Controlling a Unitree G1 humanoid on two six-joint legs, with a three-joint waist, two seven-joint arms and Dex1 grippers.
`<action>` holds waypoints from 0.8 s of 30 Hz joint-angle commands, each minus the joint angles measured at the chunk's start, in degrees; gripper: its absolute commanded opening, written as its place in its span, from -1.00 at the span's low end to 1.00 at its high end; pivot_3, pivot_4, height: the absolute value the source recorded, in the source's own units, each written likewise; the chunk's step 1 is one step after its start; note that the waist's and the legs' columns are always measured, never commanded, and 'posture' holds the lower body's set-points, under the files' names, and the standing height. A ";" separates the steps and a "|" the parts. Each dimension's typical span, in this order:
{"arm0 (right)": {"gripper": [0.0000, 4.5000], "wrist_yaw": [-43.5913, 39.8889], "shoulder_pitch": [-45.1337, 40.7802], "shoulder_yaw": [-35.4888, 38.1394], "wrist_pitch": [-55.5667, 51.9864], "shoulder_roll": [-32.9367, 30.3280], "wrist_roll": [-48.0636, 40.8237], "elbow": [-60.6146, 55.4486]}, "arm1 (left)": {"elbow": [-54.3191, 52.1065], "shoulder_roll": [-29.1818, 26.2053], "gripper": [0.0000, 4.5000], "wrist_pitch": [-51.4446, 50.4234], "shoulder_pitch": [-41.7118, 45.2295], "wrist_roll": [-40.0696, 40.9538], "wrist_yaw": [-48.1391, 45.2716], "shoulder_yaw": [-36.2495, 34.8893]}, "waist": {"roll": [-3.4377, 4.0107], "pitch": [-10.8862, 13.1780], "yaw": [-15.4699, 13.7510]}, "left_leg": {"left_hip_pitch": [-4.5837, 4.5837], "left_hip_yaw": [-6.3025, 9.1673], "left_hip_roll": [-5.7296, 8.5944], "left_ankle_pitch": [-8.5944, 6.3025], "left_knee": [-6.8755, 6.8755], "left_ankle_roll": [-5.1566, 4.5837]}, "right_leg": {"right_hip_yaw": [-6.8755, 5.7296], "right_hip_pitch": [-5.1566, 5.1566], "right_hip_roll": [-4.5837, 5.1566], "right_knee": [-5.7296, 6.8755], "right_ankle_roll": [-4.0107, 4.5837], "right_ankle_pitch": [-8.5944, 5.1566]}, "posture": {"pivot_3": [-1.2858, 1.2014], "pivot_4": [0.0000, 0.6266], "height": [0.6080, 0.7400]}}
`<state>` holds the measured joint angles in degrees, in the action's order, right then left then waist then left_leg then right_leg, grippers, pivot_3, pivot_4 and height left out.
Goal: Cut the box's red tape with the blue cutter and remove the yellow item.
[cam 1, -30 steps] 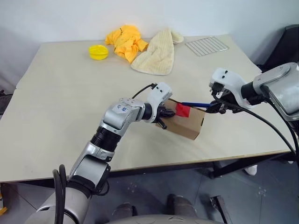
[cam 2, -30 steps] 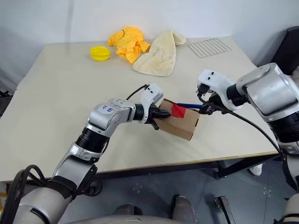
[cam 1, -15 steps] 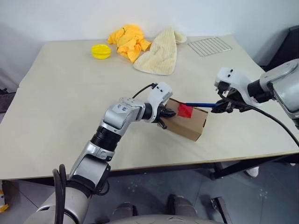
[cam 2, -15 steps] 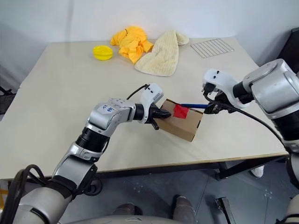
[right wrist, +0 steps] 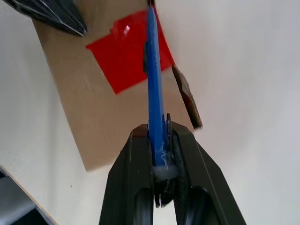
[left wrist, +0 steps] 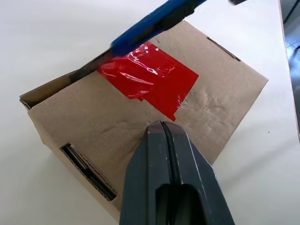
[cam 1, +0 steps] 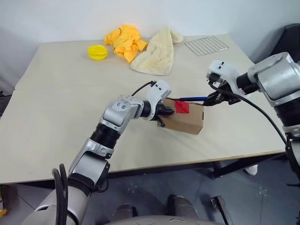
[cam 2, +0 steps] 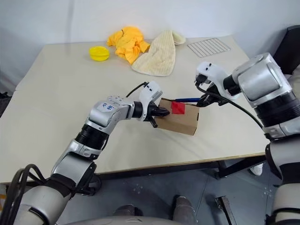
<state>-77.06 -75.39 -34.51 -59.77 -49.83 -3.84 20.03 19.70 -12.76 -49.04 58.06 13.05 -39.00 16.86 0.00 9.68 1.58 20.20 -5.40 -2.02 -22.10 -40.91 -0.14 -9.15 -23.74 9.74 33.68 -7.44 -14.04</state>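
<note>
While its two black fingers press together with nothing between them, the left gripper [left wrist: 164, 129] rests its tips on the small brown cardboard box [cam 1: 187, 121], just beside the bright red tape patch [cam 1: 182, 107]. At three o'clock of the box, the right gripper [right wrist: 159, 136] is clamped on the slim blue pen-shaped cutter [cam 1: 192, 99], whose tip lies over the tape's edge. Toward eleven o'clock, well apart, lie a yellow-orange cloth [cam 1: 123, 40], a cream towel [cam 1: 156, 55] and a round yellow dish [cam 1: 97, 52].

table [cam 1: 61, 93] carrying all | box [cam 1: 187, 123] lying at 4 o'clock | yellow dish [cam 1: 98, 52], orange cloth [cam 1: 124, 41], cream towel [cam 1: 157, 54] sitting at 12 | wire rack [cam 1: 206, 45] resting at 1
</note>
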 commanded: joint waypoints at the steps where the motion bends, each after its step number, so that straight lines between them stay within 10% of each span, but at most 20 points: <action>1: -0.93 -3.04 -2.94 -0.92 2.01 0.30 2.25 2.33 | 3.17 -0.56 -1.00 -0.77 -1.12 -2.91 -0.19 2.17 | 0.00 0.00 0.00 | 0.00 0.00 0.00 0.00 0.00 0.00 | -0.01 0.00 0.00 -0.01 0.00 0.00 | 0.03 -0.52 1.00; 24: -0.93 -15.08 -3.35 -8.52 6.15 -4.46 12.35 3.52 | 12.08 -3.39 -1.00 6.91 2.35 -5.68 -2.61 2.94 | 0.01 0.00 -0.03 | -0.01 0.01 0.01 0.00 -0.02 0.00 | 0.01 0.01 0.00 0.00 -0.02 0.00 | 0.03 -0.52 1.00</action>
<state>-88.34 -77.94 -42.56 -53.78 -53.76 6.85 22.69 27.70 -14.52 -41.10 61.58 11.76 -43.20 19.01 0.01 9.68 1.55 20.18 -5.39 -2.02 -22.10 -40.93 -0.14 -9.14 -23.73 9.74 33.70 -7.46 -14.03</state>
